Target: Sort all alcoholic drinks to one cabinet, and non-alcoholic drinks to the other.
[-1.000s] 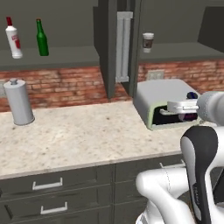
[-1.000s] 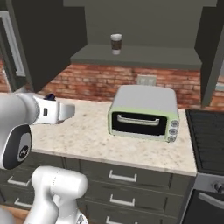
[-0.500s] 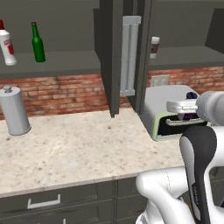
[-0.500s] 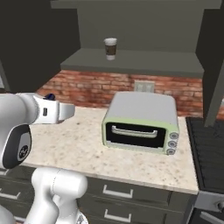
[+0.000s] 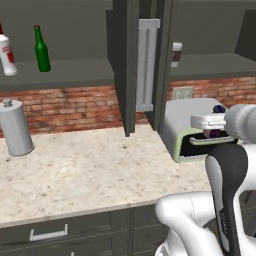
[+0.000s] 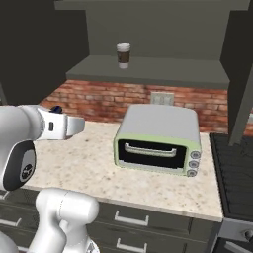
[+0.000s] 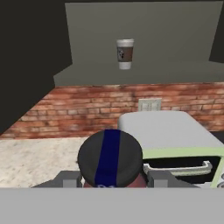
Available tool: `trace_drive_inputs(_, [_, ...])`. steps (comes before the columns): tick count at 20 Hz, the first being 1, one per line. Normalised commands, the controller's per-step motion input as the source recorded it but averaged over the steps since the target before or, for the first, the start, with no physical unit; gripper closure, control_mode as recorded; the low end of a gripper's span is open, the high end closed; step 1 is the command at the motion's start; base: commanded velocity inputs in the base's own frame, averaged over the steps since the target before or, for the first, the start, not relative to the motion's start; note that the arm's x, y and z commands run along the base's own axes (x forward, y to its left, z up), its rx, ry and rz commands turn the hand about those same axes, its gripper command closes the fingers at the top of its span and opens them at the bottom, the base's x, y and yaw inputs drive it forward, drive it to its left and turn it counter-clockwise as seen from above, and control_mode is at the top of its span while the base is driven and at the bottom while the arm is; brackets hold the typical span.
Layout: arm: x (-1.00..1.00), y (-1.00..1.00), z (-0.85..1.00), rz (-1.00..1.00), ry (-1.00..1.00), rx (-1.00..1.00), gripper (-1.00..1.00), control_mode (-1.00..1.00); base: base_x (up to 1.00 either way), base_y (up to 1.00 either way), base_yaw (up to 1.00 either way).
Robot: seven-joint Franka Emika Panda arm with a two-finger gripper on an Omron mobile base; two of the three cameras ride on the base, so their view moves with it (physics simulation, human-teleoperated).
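My gripper [image 7: 112, 178] is shut on the tiny purple bottle [image 7: 110, 158], whose dark cap fills the space between the fingers [image 7: 70, 179]. From the left base view the gripper [image 5: 214, 125] hangs with the bottle [image 5: 214, 133] in front of the toaster oven, below the right cabinet's shelf [image 5: 215, 66]. The coffee cup [image 5: 176, 54] [image 6: 123, 54] [image 7: 125, 53] stands upright on that shelf. Both the green bottle [image 5: 42, 50] and the white bottle [image 5: 7, 52] stand on the left cabinet's shelf [image 5: 65, 75]. Both cabinets are open.
A pale green toaster oven [image 6: 158, 141] sits on the counter under the right cabinet. A tall grey canister [image 5: 16, 127] stands at the counter's left. Two open doors with bar handles [image 5: 147, 65] hang edge-on between the cabinets. A stove [image 6: 237, 168] borders the counter's right end.
The whole picture has grown and shifted, so the base has driven closer to the counter. The gripper keeps its hold on the purple bottle.
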Motion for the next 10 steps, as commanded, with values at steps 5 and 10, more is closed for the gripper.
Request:
trace_drive_inputs(5, [0.0, 0.0, 0.0, 0.0, 0.0, 0.0, 1.0, 1.0, 0.08, -0.36, 0.0])
trace_drive_inputs(10, [0.0, 0.0, 0.0, 0.0, 0.0, 0.0, 1.0, 1.0, -0.34, -0.42, 0.0])
